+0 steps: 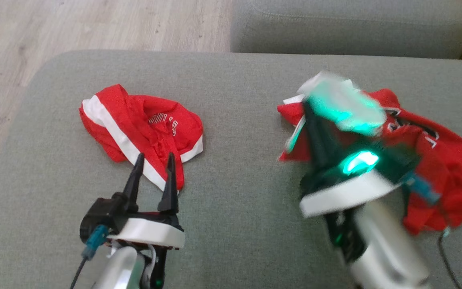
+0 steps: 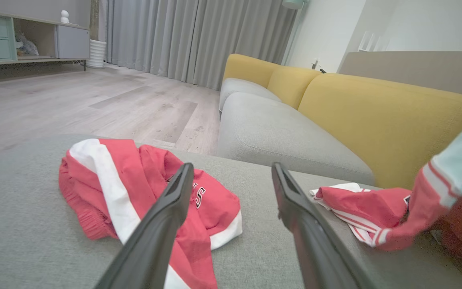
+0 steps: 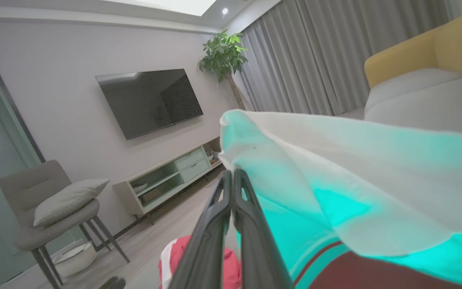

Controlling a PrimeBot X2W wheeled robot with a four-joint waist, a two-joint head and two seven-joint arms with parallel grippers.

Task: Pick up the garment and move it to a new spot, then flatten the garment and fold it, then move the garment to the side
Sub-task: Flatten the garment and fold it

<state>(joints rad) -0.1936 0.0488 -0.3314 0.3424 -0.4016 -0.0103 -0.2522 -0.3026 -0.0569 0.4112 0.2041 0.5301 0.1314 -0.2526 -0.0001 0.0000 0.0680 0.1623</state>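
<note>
– Jersey [image 1: 447, 160] position?
– Red jersey, crumpled, at the right edge of the grey seat cushion [image 1: 235, 100]. Most of it lies on the cushion. One white-trimmed edge is held up off the fabric by the right gripper [image 1: 311, 112].
– Right fingers?
– Pressed together, no gap showing in the right wrist view. The white cloth [image 3: 355, 180] hangs off the fingertips of that gripper [image 3: 231, 176], tinted teal by the green wrist light [image 1: 359, 162]. Head view is motion-blurred there.
– Left side?
– Left gripper [image 1: 155, 156] has its fingers spread wide and nothing between them. It sits by the near edge of the cushion, left of centre. The tips overlap the near hem of the red shorts [image 1: 134, 116]; can't tell whether they touch.
– Shorts?
– Bunched, with a white stripe and white lettering, toward the cushion's left edge. They're well apart from the jersey, with bare cushion between. Left wrist view agrees: shorts [image 2: 134, 180] behind the left gripper [image 2: 232, 168], jersey [image 2: 359, 208] off to the side, and a yellow sofa back [image 2: 375, 120] beyond.
</note>
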